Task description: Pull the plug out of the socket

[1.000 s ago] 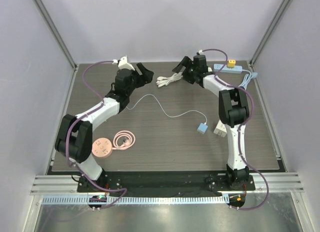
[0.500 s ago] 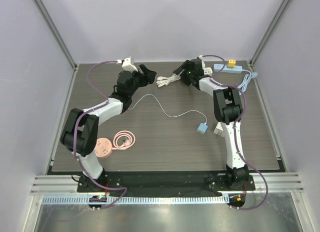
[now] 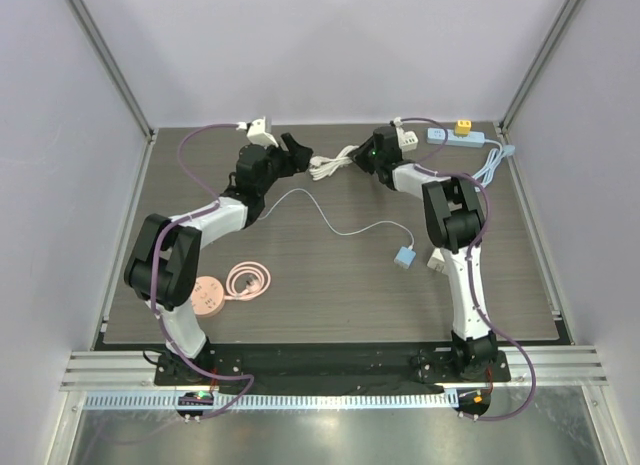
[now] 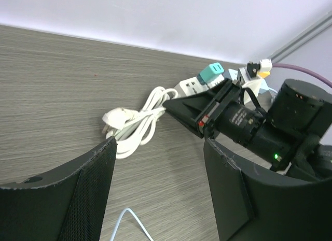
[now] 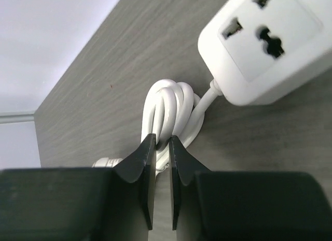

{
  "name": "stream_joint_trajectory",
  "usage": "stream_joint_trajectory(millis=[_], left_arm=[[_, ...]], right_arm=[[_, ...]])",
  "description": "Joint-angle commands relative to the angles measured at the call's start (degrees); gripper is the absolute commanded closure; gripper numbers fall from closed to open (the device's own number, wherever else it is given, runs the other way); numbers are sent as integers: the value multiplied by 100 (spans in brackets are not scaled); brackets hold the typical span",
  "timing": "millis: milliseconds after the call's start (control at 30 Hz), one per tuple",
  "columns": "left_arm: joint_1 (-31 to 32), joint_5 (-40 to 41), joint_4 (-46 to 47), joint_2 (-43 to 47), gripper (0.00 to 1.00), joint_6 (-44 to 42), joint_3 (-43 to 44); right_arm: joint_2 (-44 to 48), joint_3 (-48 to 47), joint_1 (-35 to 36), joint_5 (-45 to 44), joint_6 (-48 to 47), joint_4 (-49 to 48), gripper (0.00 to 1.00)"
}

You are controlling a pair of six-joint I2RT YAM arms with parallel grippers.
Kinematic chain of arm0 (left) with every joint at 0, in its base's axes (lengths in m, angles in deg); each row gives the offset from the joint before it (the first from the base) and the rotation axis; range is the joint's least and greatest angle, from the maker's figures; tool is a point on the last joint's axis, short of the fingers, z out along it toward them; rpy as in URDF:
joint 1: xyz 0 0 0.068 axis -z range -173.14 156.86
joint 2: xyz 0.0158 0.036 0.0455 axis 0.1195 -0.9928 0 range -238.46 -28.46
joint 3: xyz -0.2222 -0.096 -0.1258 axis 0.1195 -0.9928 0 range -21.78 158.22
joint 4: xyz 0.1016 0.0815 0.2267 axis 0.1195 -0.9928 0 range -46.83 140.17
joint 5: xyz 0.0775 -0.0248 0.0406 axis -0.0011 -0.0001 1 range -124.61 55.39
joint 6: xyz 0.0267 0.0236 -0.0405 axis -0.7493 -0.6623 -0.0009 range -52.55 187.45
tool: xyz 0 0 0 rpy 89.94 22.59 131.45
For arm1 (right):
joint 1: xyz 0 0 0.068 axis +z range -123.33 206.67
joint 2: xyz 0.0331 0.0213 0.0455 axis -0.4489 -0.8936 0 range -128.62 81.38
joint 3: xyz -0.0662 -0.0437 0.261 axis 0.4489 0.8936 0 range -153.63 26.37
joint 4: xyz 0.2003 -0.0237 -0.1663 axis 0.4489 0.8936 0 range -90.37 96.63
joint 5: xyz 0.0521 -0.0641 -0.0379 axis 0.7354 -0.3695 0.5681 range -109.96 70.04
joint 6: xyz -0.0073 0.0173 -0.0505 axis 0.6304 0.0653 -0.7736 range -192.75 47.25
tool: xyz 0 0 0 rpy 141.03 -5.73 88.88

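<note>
The right gripper (image 5: 162,138) has its two black fingers drawn almost together, pinching a strand of the coiled white cord (image 5: 174,103) at the very tips. Just beyond those tips, up and to the right in the right wrist view, lies the white socket strip (image 5: 264,44), a rounded block with dark outlet holes on its top face; its cord leaves the near end and runs straight into the coil. In the left wrist view a teal plug (image 4: 211,73), a small squarish block, stands upright in that strip, seated in a socket just behind the right gripper's fingers. The left gripper (image 4: 160,143) hangs wide open with nothing between its fingers, facing the coil from the other side, the cord lying between the two grippers and the teal plug well beyond it. All this sits at the far edge of the dark wood-grain tabletop (image 3: 330,285), near the back wall. Further right along that edge lies a light-blue power strip (image 3: 482,137) carrying a yellow plug (image 3: 462,125). The marks on the pink disc (image 3: 205,295) nearer the arms' bases are too small to read.
</note>
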Motion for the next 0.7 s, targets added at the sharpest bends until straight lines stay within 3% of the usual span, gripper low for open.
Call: stream_joint_trajectory(millis=[0, 200, 300, 433, 567, 667], left_arm=[[-18, -175, 282, 15, 31, -131, 158], [-17, -185, 2, 384, 31, -482, 70], [-18, -245, -17, 481, 31, -553, -9], [-26, -281, -42, 454, 31, -588, -18], [-131, -447, -25, 341, 31, -448, 43], [-193, -649, -52, 174, 31, -281, 175]], right_arm=[[606, 854, 286, -215, -35, -141, 84], [1467, 2244, 612, -847, 379, -740, 91], [1774, 2675, 901, -1050, 484, -828, 98], [1908, 2923, 1253, -1402, 695, -863, 99], [1987, 3020, 1535, -1489, 836, -952, 94], [2109, 2985, 1553, -1218, 512, -916, 79]])
